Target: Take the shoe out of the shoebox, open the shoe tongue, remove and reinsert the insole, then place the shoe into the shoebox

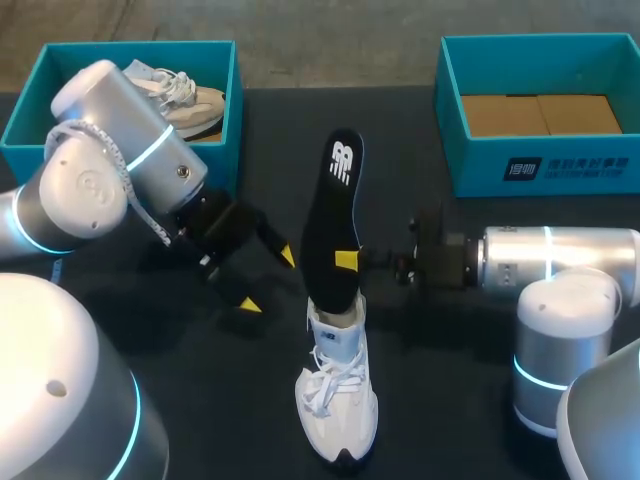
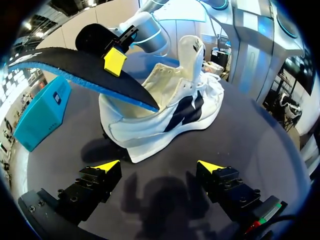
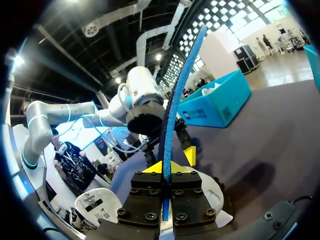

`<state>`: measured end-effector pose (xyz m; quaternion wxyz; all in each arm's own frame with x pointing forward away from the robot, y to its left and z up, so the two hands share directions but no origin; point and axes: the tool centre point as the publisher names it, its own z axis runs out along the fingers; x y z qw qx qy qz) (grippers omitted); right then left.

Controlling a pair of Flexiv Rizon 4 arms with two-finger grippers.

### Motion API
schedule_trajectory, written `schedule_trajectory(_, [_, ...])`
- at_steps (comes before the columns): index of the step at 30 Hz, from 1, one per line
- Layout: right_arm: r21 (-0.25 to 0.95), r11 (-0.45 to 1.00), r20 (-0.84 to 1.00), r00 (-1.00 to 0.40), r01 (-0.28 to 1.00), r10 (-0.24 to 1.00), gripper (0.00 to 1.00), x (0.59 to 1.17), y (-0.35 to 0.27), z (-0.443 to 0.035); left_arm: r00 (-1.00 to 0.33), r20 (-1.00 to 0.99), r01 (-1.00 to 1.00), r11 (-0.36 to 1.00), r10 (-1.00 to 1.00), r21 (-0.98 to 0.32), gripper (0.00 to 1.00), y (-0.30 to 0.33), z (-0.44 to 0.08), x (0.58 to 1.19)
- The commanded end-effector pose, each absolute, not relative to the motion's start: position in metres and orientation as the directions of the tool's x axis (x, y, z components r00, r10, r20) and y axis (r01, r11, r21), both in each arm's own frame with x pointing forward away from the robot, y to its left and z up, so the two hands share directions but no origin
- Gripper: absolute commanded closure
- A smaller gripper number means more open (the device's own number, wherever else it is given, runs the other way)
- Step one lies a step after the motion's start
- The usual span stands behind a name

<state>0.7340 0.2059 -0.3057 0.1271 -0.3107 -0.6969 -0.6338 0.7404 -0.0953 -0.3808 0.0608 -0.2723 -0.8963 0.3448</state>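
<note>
Holding the insole on end in the white shoe.
Pinched narrow in the right gripper just above the shoe: black on top, blue beneath, lower end inside the collar. Shoe upright on the table, laces loose, dark side stripes. Just beside it, left gripper spread wide, empty.

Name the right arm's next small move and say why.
Probably the right pincer slides the insole deeper into the shoe: it grips the insole, whose lower end sits just inside the opening, most sticking out. The open left pincer hovers beside the shoe.
</note>
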Motion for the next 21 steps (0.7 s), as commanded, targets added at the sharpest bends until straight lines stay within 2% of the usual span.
schedule_trajectory(1, [0.806,0.001,0.568,-0.775,0.591,0.278,1.0,0.7319,0.2054,-0.3038,-0.847,-0.082,0.446,0.616,0.526,-0.65,0.0,-0.0963,-0.3824,0.7396])
schedule_trajectory(21, [0.799,0.008,0.575,-0.768,0.601,0.281,1.0,0.733,0.1996,-0.3082,-0.853,-0.073,0.435,0.626,0.517,-0.647,0.0,-0.1009,-0.3851,0.7404])
